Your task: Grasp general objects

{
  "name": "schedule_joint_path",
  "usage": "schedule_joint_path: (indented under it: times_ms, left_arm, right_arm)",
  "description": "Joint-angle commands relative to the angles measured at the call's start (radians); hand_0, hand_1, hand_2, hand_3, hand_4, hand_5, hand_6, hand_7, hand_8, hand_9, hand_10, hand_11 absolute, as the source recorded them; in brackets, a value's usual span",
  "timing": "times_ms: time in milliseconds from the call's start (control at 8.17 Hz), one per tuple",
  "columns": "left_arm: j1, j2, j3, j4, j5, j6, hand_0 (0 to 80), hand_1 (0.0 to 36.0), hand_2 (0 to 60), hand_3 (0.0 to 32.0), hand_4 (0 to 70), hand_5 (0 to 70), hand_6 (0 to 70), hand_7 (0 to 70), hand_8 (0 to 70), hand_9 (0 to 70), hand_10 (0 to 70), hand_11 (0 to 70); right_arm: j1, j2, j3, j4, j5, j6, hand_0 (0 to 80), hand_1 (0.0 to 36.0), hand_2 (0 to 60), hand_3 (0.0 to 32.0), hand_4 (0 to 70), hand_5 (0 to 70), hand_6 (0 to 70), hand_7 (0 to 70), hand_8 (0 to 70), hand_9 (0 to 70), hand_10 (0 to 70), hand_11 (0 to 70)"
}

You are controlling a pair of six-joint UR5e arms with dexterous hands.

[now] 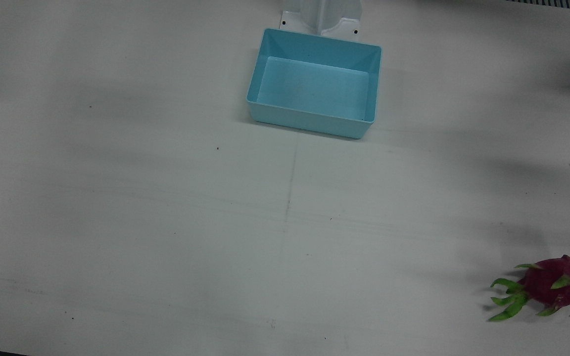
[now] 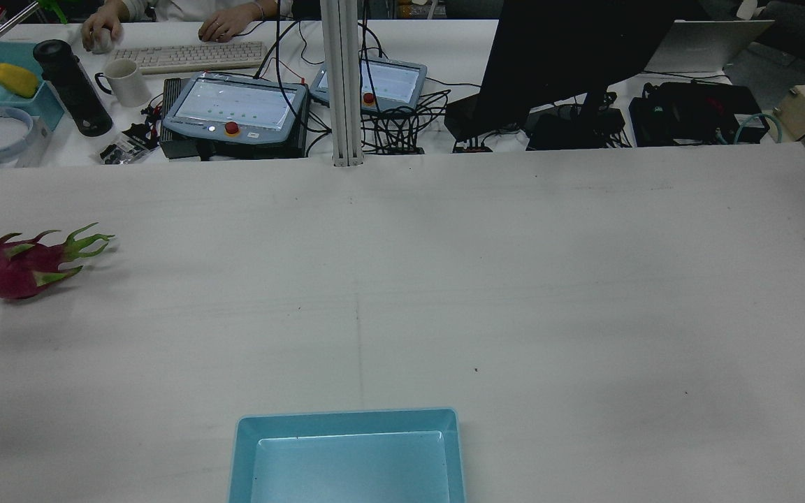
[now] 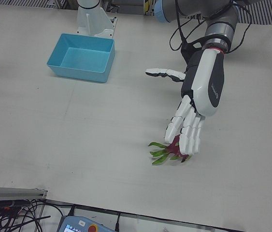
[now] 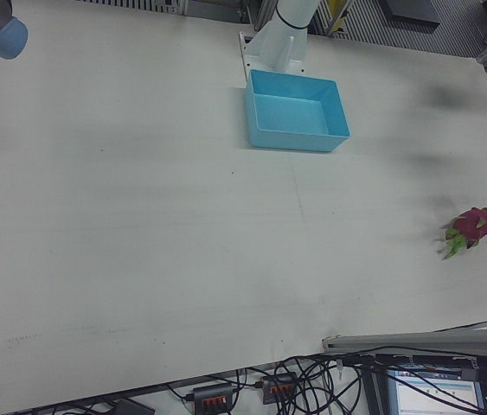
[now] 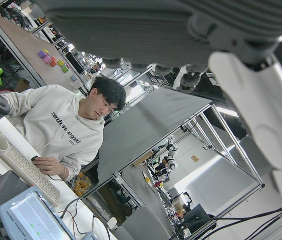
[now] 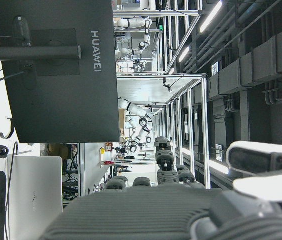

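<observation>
1. Fruit: one dragon fruit (image 1: 557, 288) lies on its side on the table (image 1: 166, 222), well apart from the blue bin (image 1: 314, 81), out toward the operators' edge on the left arm's half. The bin is empty.
2. Left hand (image 3: 193, 108): in the left-front view it hangs above the fruit, fingers straight and spread, thumb out to the side, nothing held. Its fingertips (image 3: 186, 147) overlap the fruit in that view; contact cannot be confirmed, and the rear and front views show the fruit with no hand on it.
3. Right hand (image 6: 191, 212): its palm side, several fingertips and the thumb show in its own camera; open or closed cannot be told. No table view shows it near the fruit or the bin.
4. Handling, judged: fairly heavy, firm body, smooth waxy skin that may slip. The green scales (image 1: 507, 299) look thin and pliable, so poor to hold by.
5. Hold, judged: wrap the red mid-body across its short axis, thumb opposite the fingers, clear of the leafy end.
6. Risk, judged: the oval shape may roll under a one-sided push.
</observation>
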Motion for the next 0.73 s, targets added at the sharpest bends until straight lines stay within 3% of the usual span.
schedule_joint_path:
  times_ms: [0, 122, 245, 367, 490, 612]
  left_arm:
    - [-0.023, -0.055, -0.049, 0.116, 0.05, 0.142, 59.3, 26.6, 11.8, 2.2, 2.5, 0.0, 0.0, 0.8, 0.0, 0.0, 0.0, 0.0]
    - [-0.022, -0.105, -0.089, 0.248, 0.05, 0.268, 59.3, 26.6, 11.5, 1.4, 2.2, 0.0, 0.0, 0.9, 0.0, 0.0, 0.0, 0.0]
    - [-0.002, -0.217, -0.091, 0.423, 0.05, 0.452, 60.2, 27.5, 11.8, 0.4, 1.8, 0.0, 0.0, 1.1, 0.0, 0.0, 0.0, 0.0]
    - [-0.005, -0.292, -0.077, 0.519, 0.048, 0.604, 60.4, 28.6, 12.4, 0.0, 0.1, 0.0, 0.0, 0.2, 0.0, 0.0, 0.0, 0.0]
    - [-0.002, -0.304, -0.012, 0.547, 0.048, 0.669, 61.0, 29.3, 12.7, 0.0, 0.0, 0.0, 0.0, 0.0, 0.0, 0.0, 0.0, 0.0]
    - [0.009, -0.286, 0.027, 0.506, 0.046, 0.676, 59.9, 28.4, 10.9, 1.8, 0.0, 0.0, 0.0, 0.0, 0.0, 0.0, 0.0, 0.0]
  right_arm:
    - [0.001, 0.0, 0.0, -0.001, 0.0, 0.0, 0.0, 0.0, 0.0, 0.0, 0.0, 0.0, 0.0, 0.0, 0.0, 0.0, 0.0, 0.0]
    - [0.001, 0.0, 0.0, 0.0, 0.0, 0.0, 0.0, 0.0, 0.0, 0.0, 0.0, 0.0, 0.0, 0.0, 0.0, 0.0, 0.0, 0.0]
    - [0.001, 0.0, 0.0, 0.0, 0.0, 0.0, 0.0, 0.0, 0.0, 0.0, 0.0, 0.0, 0.0, 0.0, 0.0, 0.0, 0.0, 0.0]
    - [0.0, 0.0, -0.001, -0.001, 0.0, 0.0, 0.0, 0.0, 0.0, 0.0, 0.0, 0.0, 0.0, 0.0, 0.0, 0.0, 0.0, 0.0]
    - [0.0, 0.0, 0.0, 0.0, 0.0, 0.0, 0.0, 0.0, 0.0, 0.0, 0.0, 0.0, 0.0, 0.0, 0.0, 0.0, 0.0, 0.0]
    - [0.001, 0.0, 0.0, -0.001, 0.0, 0.0, 0.0, 0.0, 0.0, 0.0, 0.0, 0.0, 0.0, 0.0, 0.0, 0.0, 0.0, 0.0]
